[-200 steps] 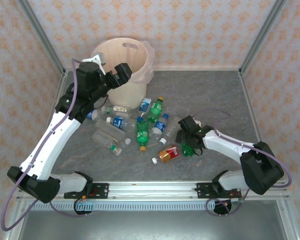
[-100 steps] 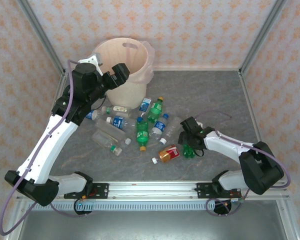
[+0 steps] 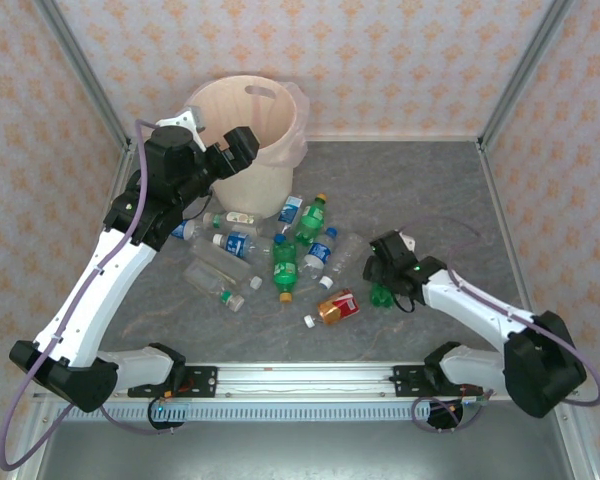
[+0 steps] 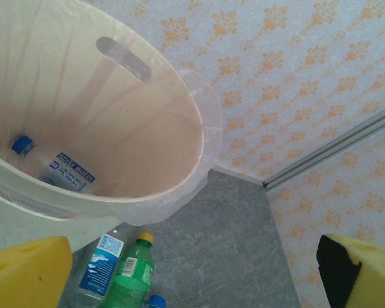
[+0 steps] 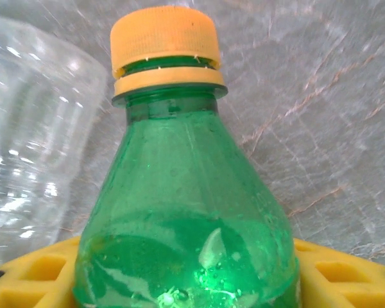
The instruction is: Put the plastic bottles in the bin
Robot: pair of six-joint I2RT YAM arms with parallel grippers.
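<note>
1. Bottles (image 3: 280, 255) lie in a loose heap at the middle of the table (image 3: 440, 200). There are green ones with yellow caps, clear ones with blue labels, and a red-orange one (image 3: 337, 307) at the heap's 5 o'clock. The bin (image 3: 250, 130) stands at the heap's 11 o'clock, near the back wall.
2. The top view gives us the whole layout. The left wrist view looks down into the bin, where we see a blue-capped bottle (image 4: 58, 168) lying on the floor at its 8 o'clock.
3. The right wrist view brings us close to one green bottle (image 5: 186, 212). We can make out its yellow cap, the droplets inside, and a clear bottle (image 5: 32, 128) just beside it at 9 o'clock.
4. The blue-capped bottle carries white lettering on a blue label, which we cannot read. The labels in the top view are too small for us to read.
5. The left gripper (image 3: 238, 150) hangs by the bin's rim at its 8 o'clock. In its wrist view the yellow pads (image 4: 25, 273) sit at the two lower corners, spread wide in the air.
6. The right gripper (image 3: 382, 285) is low at the heap's 4 o'clock. Its yellow fingers (image 5: 346, 276) are closed on the body of the green bottle, one on each side.
</note>
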